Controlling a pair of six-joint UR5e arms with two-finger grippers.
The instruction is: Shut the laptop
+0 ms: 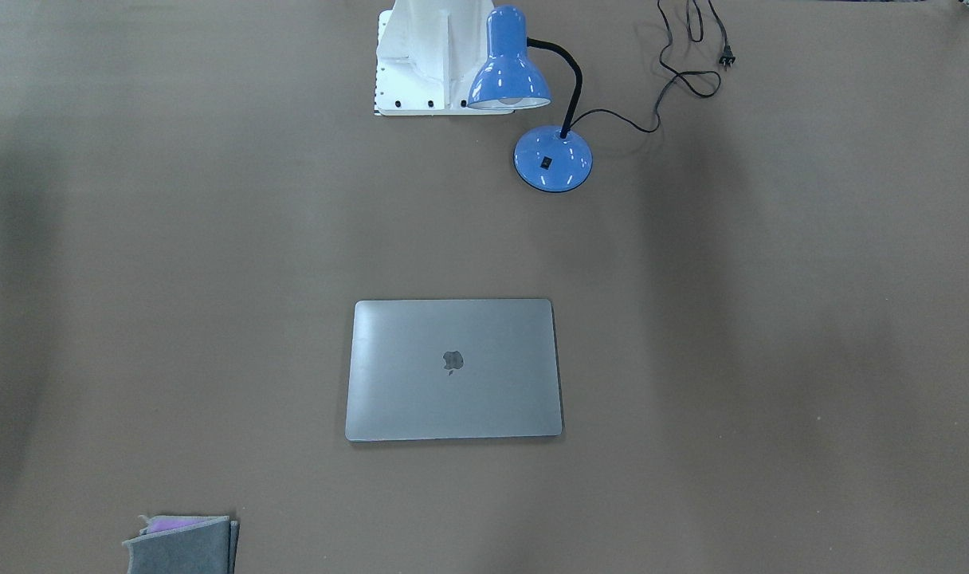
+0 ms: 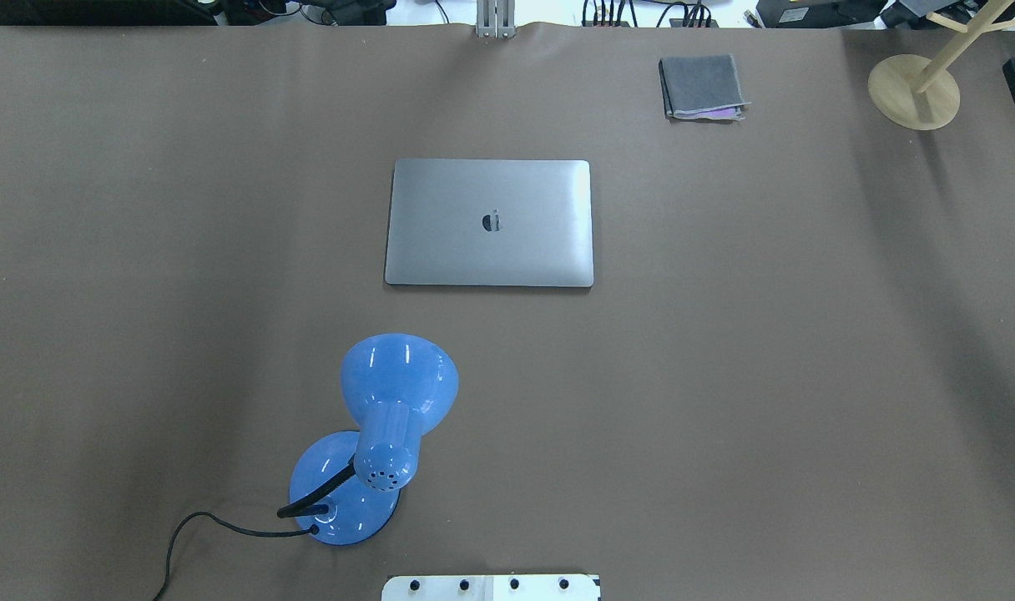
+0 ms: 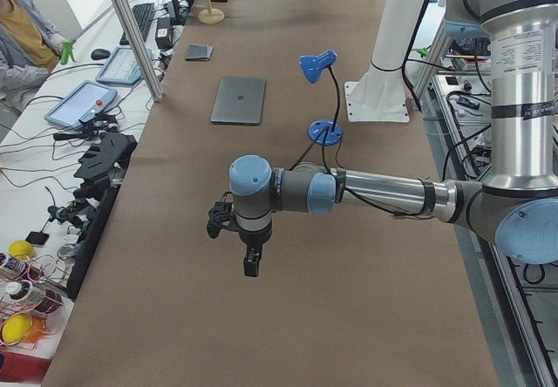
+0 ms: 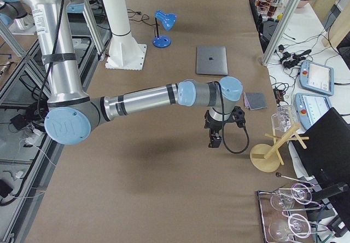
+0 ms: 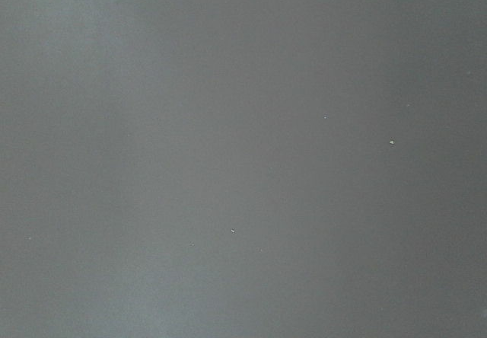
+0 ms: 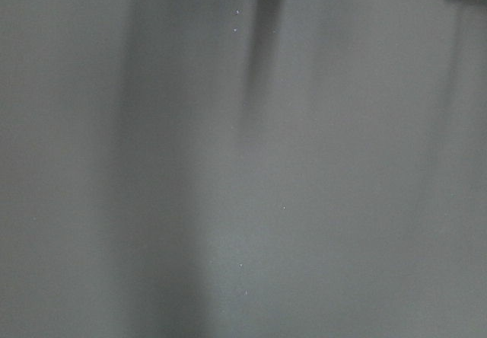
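Note:
The laptop (image 2: 489, 223) lies flat on the brown table with its lid down and the dark apple logo facing up. It also shows in the front-facing view (image 1: 453, 369), the left view (image 3: 239, 100) and the right view (image 4: 211, 60). My left gripper (image 3: 251, 265) hangs over bare table far from the laptop, toward the table's left end. My right gripper (image 4: 215, 140) hangs over bare table toward the right end. Both show only in the side views, so I cannot tell whether they are open or shut. Both wrist views show only table surface, save for a dark object's corner at the top right of the right one.
A blue desk lamp (image 2: 374, 434) stands between the robot base and the laptop, its cord (image 1: 684, 72) trailing on the table. A folded grey cloth (image 2: 702, 87) lies beyond the laptop to the right. A wooden stand (image 2: 915, 90) stands at the far right corner.

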